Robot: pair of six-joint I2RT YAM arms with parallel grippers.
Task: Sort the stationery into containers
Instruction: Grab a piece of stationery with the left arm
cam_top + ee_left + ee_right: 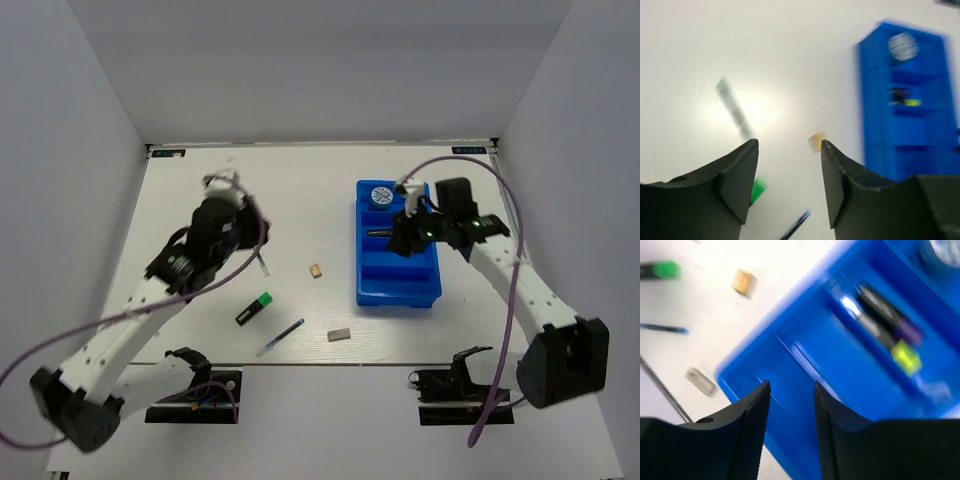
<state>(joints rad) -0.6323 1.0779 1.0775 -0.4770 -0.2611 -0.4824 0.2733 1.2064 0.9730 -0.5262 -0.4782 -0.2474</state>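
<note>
Top external view puts the bright blue rectangular plastic tray (398, 290) on the right half of the white table (300, 200), with its ridged compartments running crosswise. The round blue-white disc (380, 194) lies in the farthest compartment. In the next one, the right wrist view shows black highlighters with purple and yellow ends (890, 335) lying side by side. Loose on the table to the left of the tray are the small tan eraser (316, 270), the grey eraser (339, 336), the thin dark-blue pen (280, 338), the black highlighter with a green end (254, 309) and, just beside the left arm's wrist, the thin white pen (263, 262). The right gripper (791, 386) hangs over the tray, jaws apart with nothing between them. The left gripper (789, 145) is above the bare table, jaws also apart and empty, and the tan eraser shows just beyond its gap. Both wrist views are blurred, but the step in hand looks like the right arm heading for that eraser. To do it well, centre the gap over the block and turn the wrist so the fingers close across its narrower sides. Come down until the tips almost meet the table, since a block this small may skid if one finger touches first. The left arm should keep clear of the tray during the carry, and the release should be low over a free compartment.
</note>
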